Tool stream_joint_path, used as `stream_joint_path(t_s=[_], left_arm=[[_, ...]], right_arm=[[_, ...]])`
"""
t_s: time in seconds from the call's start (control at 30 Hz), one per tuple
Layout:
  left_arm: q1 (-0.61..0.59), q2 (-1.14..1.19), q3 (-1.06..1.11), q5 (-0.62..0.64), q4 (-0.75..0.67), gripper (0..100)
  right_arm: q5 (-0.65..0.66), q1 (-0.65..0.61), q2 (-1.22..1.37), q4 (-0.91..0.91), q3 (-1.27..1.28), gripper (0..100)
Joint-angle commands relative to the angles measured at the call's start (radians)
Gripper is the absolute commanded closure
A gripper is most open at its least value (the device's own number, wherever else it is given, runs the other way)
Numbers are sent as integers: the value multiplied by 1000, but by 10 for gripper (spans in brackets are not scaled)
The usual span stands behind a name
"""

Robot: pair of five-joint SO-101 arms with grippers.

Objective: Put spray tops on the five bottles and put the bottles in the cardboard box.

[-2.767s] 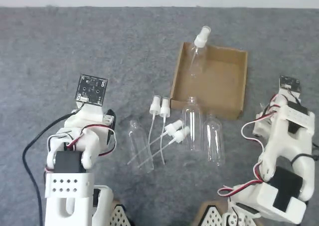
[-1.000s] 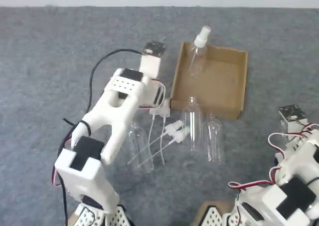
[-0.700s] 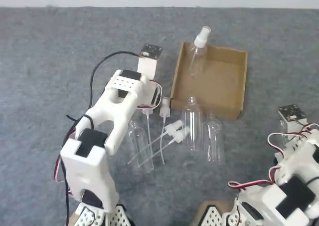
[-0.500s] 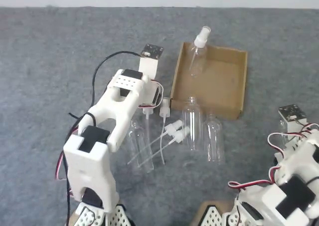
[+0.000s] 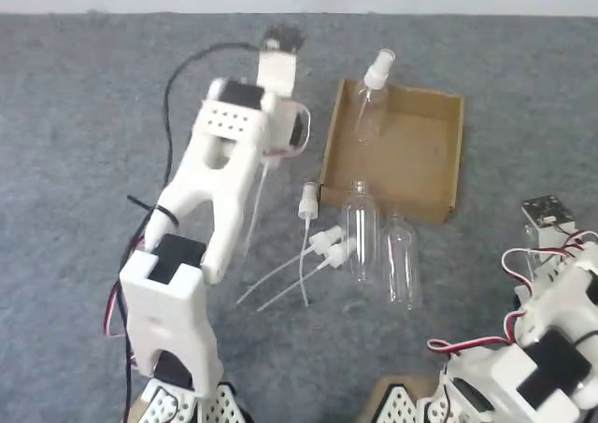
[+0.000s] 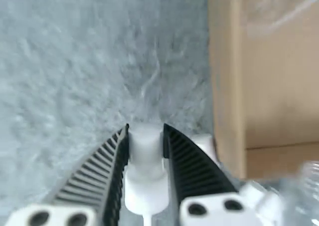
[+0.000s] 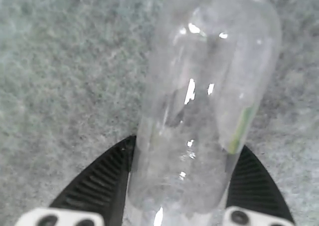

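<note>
The left pincer (image 6: pixel 144 131) is clamped on a white spray top (image 6: pixel 144 161), with the cardboard box (image 6: pixel 227 86) just beside it. The right pincer (image 7: pixel 184 146) grips a clear bottle (image 7: pixel 209 76), grey tabletop (image 7: pixel 60 61) beyond.

No text, number or sign was legible. A thin green strip (image 7: pixel 240 127) on the bottle (image 7: pixel 199 101) between the right fingers (image 7: pixel 97 183) was too blurred to read.

Five bottles (image 5: pixel 360 232), five spray tops (image 5: pixel 307 199) — one cardboard box (image 5: pixel 439 157).
</note>
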Motion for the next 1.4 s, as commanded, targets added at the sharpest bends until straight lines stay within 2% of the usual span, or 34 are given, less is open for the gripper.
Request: stream_joint_path(t_s=[0.0,0.07,0.13,0.27,0.37,0.43,0.57,0.67,0.77,0.9,1.07,1.23,1.37], left_arm=[[-40,-25,-374,11,244,990],[-80,-25,-565,8,373,990],[-138,-41,-653,6,379,990],[-272,-183,-576,-41,377,990],[-374,-358,-415,-91,376,990],[-468,-500,-288,-169,376,990],[-753,-776,-2,-368,347,990],[-950,-944,269,-499,226,990],[-1062,-1076,581,-600,74,989],[-1115,-1221,955,-687,-83,989],[-1099,-1332,1293,-697,-238,989],[-1092,-1341,1517,-700,-370,989],[-1085,-1341,1621,-701,-411,989]], right_arm=[[11,13,-8,-39,-5,753],[11,12,-8,-39,-5,753],[11,8,-8,-39,-5,753],[11,7,-8,-44,-5,753],[9,5,-8,-39,-21,753],[8,7,-8,-38,-40,753],[8,8,-8,-38,-43,753],[8,4,-8,-38,-43,753],[8,2,-8,-39,-43,753],[8,5,-8,-39,-43,753],[8,8,-8,-38,-38,753],[9,12,-8,-38,-38,753],[9,12,-8,-38,-37,753]])
